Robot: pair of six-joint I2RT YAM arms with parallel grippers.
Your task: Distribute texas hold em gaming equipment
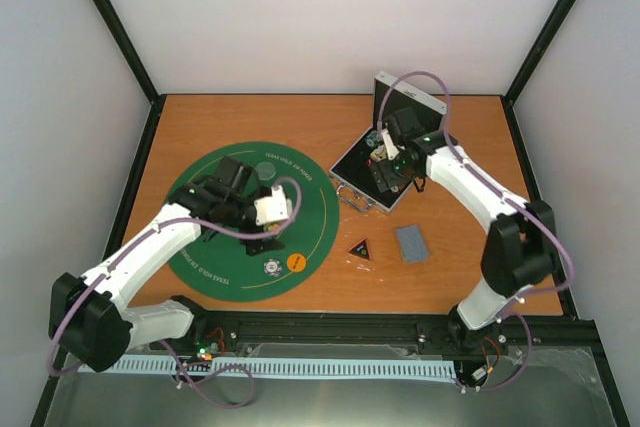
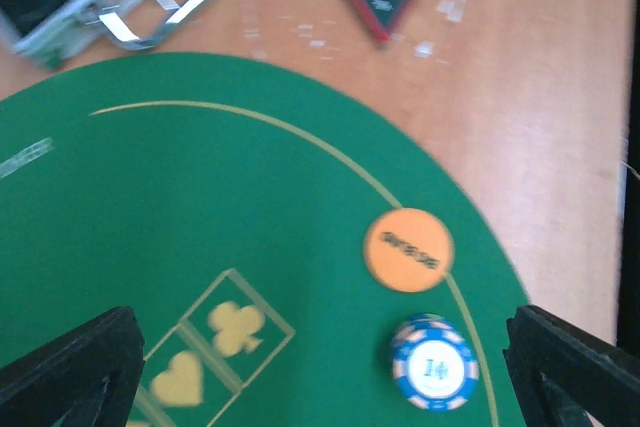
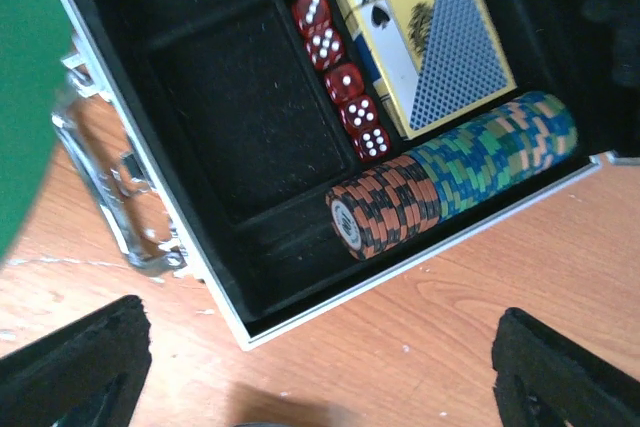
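Chip row [image 3: 452, 172] lay on edge in the case [image 3: 420, 272], along the wall closest to the right gripper [image 3: 320, 347]. Its long axis ran slantwise along that wall, from the handle end towards the far corner. Right gripper hung spread wide and empty just outside that wall, over bare wood, so the row sat straight ahead of it and a little to one side. This arm was clearly the nearer one.

Judgement: the coming reach would turn on squaring the fingers across the row's axis; taken end-on they would push the chips along their slot.

Inside the case, a line of red dice [image 3: 340, 82] lay beyond the row, with a deck of cards [image 3: 430, 42] beside them. Only the raised case wall stood in the way.

Left gripper [image 2: 325, 347] was likewise spread and empty, well apart from the case on its handle side, over the green mat [image 2: 200, 227]. An orange disc [image 2: 408, 249] and a blue-and-white chip [image 2: 433, 362] lay there. Triangular marker [image 1: 361, 247] and loose cards [image 1: 411, 243] lay on wood near the case.
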